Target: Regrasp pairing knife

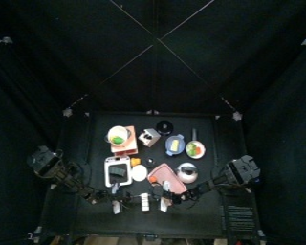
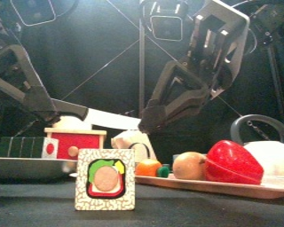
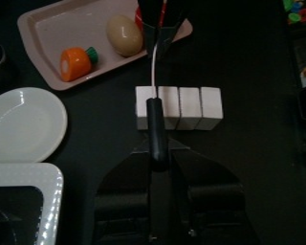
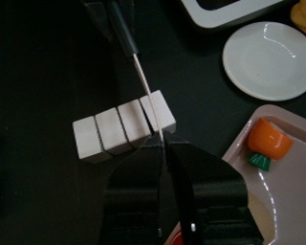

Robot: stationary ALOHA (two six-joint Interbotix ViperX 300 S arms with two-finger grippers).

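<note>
The paring knife hangs level over a white toy food roll cut in four slices. My left gripper is shut on the knife's black handle. The thin blade runs across the roll into my right gripper, whose jaws stand closed on the blade's tip end. In the right wrist view the handle leads away to the left arm. Both arms hang close together behind the toys in the front view.
A pink tray holds a toy carrot and an egg-shaped piece. A white plate and a white bin lie beside the toy food roll. In front stand the roll's pictured end, a red pepper and a red-and-white box.
</note>
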